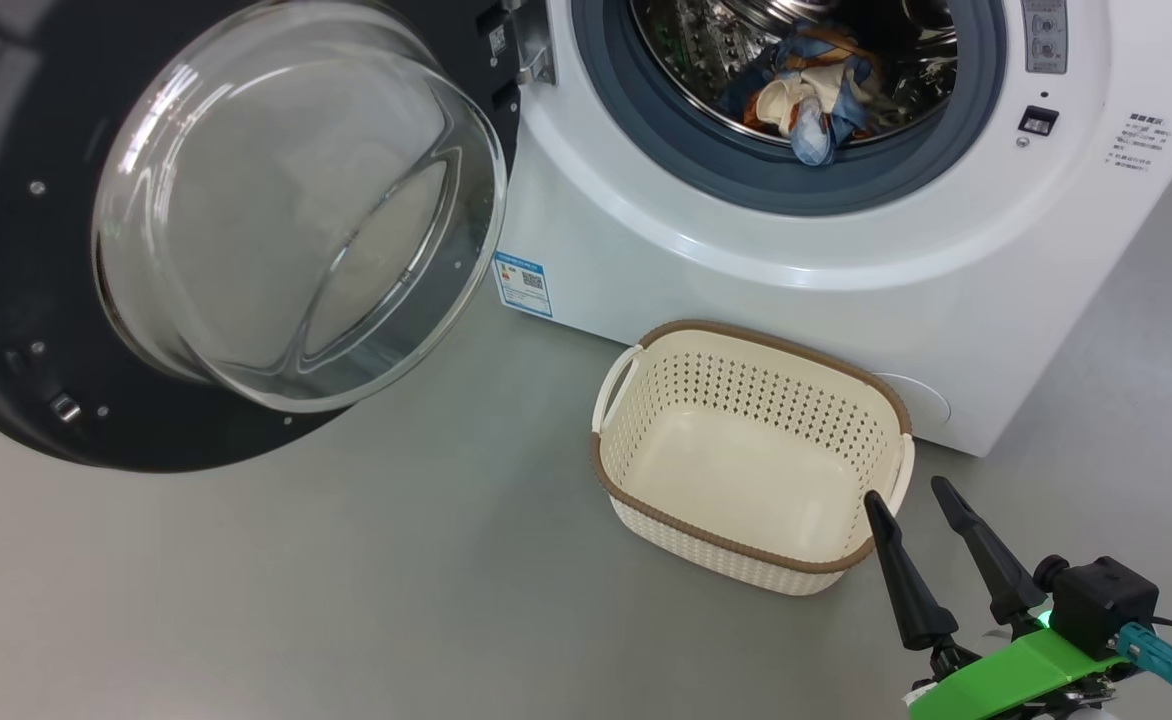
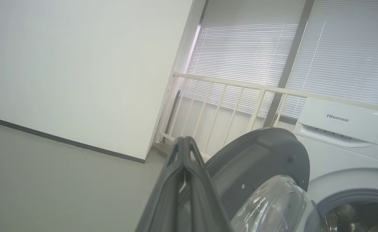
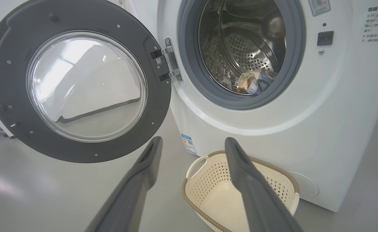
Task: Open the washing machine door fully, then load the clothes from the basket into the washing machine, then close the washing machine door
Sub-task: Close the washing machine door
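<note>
Grey floor (image 1: 346,600) runs up to a white wall (image 2: 63,64), with slatted blinds (image 2: 337,48) and a pale railing (image 2: 227,96) behind the washer (image 1: 746,290). That big white box faces out into the room, its round mouth wide open.

Its door (image 1: 6,300) hangs on the hinge at the left of the mouth, swung well out. The inner face is turned to the room and the glass bowl (image 1: 286,200) bulges outward from it.

On the floor just in front of the washer, below the mouth, sits the basket (image 1: 746,340). It stands upright with its open side up and its cream bottom showing. Its long axis, handle to handle, runs roughly along the washer's front.

Inside the drum lie the clothes (image 1: 811,95), a bunched heap of blue, cream and orange at the bottom, close to the grey-blue ring (image 1: 646,130).

Well above the basket and back from it hovers the right gripper (image 1: 906,490), its fingers spread apart and pointing toward the washer. Over by the door, the left gripper (image 2: 184,141) has its fingers pressed together, holding nothing.
</note>
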Tool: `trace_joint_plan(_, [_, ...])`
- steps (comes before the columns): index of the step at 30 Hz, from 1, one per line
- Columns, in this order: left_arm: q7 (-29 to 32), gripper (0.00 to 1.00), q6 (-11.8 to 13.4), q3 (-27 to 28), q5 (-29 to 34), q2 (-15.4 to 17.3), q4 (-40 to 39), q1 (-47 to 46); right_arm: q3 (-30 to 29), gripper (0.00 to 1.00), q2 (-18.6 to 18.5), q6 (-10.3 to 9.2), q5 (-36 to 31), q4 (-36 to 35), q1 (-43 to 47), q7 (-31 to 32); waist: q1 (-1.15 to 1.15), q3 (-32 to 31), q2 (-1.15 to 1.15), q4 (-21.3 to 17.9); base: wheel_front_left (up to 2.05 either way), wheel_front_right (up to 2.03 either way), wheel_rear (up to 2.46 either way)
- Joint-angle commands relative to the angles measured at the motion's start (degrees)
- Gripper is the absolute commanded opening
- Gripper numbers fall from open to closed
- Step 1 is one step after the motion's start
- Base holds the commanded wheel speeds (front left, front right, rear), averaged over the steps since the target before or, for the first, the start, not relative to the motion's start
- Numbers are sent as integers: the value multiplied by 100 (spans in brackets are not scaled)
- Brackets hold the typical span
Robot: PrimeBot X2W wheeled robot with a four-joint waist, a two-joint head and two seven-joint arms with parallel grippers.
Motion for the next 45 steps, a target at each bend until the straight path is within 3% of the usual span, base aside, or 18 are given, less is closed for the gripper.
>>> trace_joint_plan(1, [31,0,-12,174,-118,373,-50,-245,101,100,-27,31,0,-139,-177,-29,0,34,0,-30,0,0,0])
trace_joint_plan(7, [510,0,-12,42,-1904,1261,867,-1087,129,100,-80,31,-19,-169,-263,-29,0,235,0,-141,0,0,0])
trace_joint_plan(10, [884,0,-12,-33,-2672,1508,1252,-1415,142,100,-122,31,-34,-174,-298,-29,0,344,0,-178,0,0,0])
trace_joint_plan(16, [1711,0,-12,-230,-3607,1850,2067,-1891,209,100,-233,31,-64,-193,-405,-29,0,598,0,-233,0,0,0])
trace_joint_plan(27, [2816,0,-12,-626,-4269,2073,2816,-2476,291,100,-411,31,-106,-241,-616,-29,0,1062,0,-293,0,0,0])
trace_joint_plan(45, [3429,0,-12,-837,-4618,2034,2715,-2302,270,100,-425,31,-109,-267,-684,-29,0,1229,0,-400,0,0,0])
